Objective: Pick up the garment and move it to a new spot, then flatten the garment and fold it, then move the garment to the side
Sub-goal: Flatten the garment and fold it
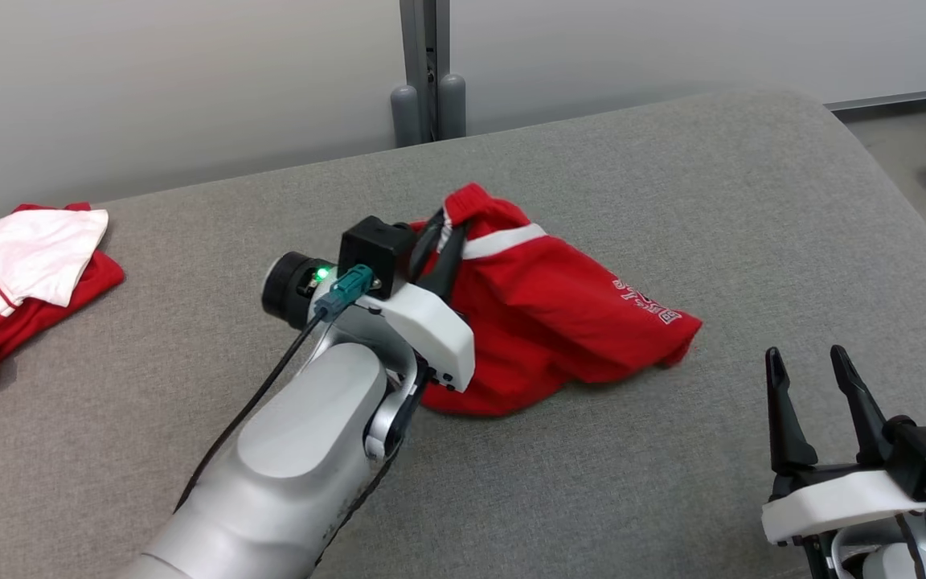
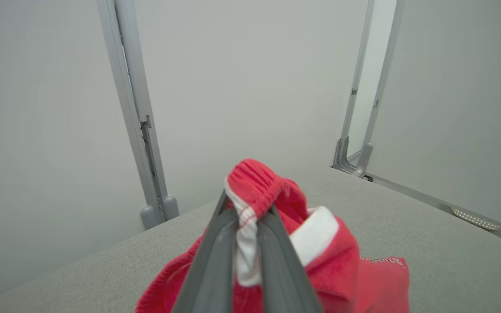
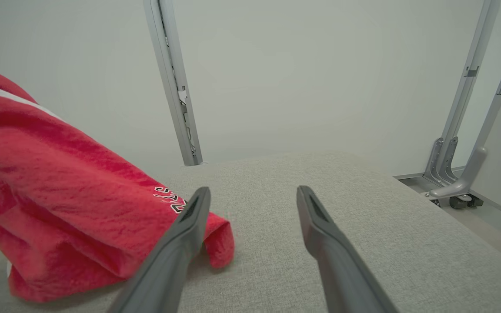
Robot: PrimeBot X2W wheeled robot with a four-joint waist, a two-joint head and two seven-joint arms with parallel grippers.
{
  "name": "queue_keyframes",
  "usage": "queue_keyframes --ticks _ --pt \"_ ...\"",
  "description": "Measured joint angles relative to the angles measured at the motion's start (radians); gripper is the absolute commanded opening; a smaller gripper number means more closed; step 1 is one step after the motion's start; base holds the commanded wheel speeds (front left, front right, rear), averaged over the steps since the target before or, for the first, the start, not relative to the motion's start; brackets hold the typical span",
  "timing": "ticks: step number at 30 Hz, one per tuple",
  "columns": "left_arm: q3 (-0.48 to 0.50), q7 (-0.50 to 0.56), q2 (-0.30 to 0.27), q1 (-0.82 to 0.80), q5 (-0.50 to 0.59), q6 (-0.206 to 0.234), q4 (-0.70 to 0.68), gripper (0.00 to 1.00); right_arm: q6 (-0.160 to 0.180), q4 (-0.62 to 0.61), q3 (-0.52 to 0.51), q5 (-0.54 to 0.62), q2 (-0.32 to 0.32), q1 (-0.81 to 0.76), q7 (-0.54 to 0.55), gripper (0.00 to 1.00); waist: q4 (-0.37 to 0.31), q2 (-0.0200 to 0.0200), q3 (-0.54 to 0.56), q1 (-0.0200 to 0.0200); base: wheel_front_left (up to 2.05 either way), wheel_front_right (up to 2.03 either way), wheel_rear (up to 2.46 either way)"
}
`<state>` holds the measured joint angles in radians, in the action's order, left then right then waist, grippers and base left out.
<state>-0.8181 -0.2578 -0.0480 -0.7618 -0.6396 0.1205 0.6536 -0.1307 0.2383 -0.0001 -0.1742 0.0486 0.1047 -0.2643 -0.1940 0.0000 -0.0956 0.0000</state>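
The left end effector [image 1: 440, 237] was clamped on the white-trimmed edge of the red garment [image 1: 567, 322], which lay mid-worktop [image 1: 632, 482]. The garment's bulk trailed rightward towards the right end effector [image 1: 809, 358], which stood wide and empty near the lettered corner.

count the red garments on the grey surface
2. The crumpled garment lies in the middle, its waistband pinched in the left gripper. The second garment sits at far left, cut by the picture's edge; more may lie out of view.
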Motion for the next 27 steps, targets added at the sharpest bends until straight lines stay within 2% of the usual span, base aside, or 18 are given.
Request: queue_keyframes --ticks 2,5,12,18,25,27 --pt "0.025 -0.002 -0.011 0.017 0.005 0.049 -0.002 0.0 0.0 -0.003 -0.009 0.0 0.0 -0.008 0.0 1.0 0.002 0.0 0.001 0.0 0.0 0.0 0.0" --pt "0.06 -0.002 -0.041 0.068 -0.003 0.096 -0.001 0.0 0.0 -0.007 -0.026 0.0 0.0 -0.014 0.0 1.0 0.012 0.0 -0.001 0.0 0.0 0.0 0.0" --pt "0.122 -0.003 -0.087 0.192 -0.036 0.142 -0.01 0.0 0.0 -0.008 -0.027 -0.002 0.0 -0.019 0.0 1.0 0.054 0.0 -0.004 0.0 0.0 0.0 0.0" --pt "0.153 0.0 -0.092 0.283 -0.095 0.144 0.046 0.0 0.0 -0.007 -0.023 -0.001 0.0 -0.015 0.0 1.0 0.09 0.0 -0.002 0.0 0.0 0.0 0.0" --pt "0.17 0.009 -0.063 0.306 -0.142 0.118 0.141 0.0 0.0 -0.002 -0.015 0.006 0.0 -0.009 0.0 1.0 0.1 0.0 0.003 0.0 0.0 0.0 0.0" --pt "0.174 0.011 -0.052 0.306 -0.16 0.109 0.163 0.07 0.0 -0.001 -0.015 0.007 0.0 -0.009 0.0 1.0 0.101 0.0 0.003 0.0 0.0 0.0 0.0"
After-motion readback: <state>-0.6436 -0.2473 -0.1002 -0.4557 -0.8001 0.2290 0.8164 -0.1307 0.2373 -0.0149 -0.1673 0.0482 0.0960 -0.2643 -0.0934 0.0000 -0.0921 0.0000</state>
